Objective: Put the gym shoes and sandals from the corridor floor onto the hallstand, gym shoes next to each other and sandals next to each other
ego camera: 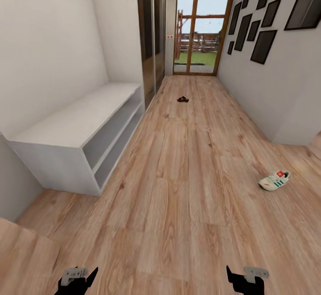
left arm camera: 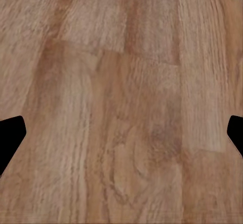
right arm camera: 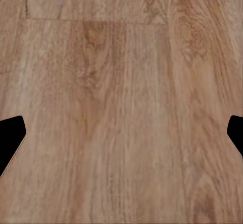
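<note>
Plainly nowhere near a grasp yet: left gripper (ego camera: 78, 281) and right gripper (ego camera: 244, 280) both released, fingers (left arm camera: 10, 138) spread to the far edges of each wrist view, clasping nothing, hovering over bare corridor floor (ego camera: 178, 188). Ahead of the right gripper and off to its right, well apart, one gym shoe (ego camera: 274, 180) lying on the planks near the wall. Much farther ahead, roughly on a line between the two grippers, a small dark shape, probably the sandals (ego camera: 183, 99), too small to tell whether one or a pair. Ahead of the left gripper and to its left, the hallstand (ego camera: 80, 125) against the wall, top bare. Likely hazards from here: nudging the sneaker along the smooth planks with a low approach instead of closing on it; pinching only the soft upper and letting it tilt and slip out; scraping fingertips on the floor when reaching for the low, open-backed sandals; clipping the hallstand's square near corner while turning toward it; setting a shoe too close to the bench edge and losing it back to the floor; splitting a pair across separate spots. Textures and shapes: light brown wood with strong grain and knots, faintly glossy; sneaker white with green stripes, red-orange patch, pale sole, rounded toe; hallstand pale, matte, flat-topped, boxy, with two open shelves below.
</note>
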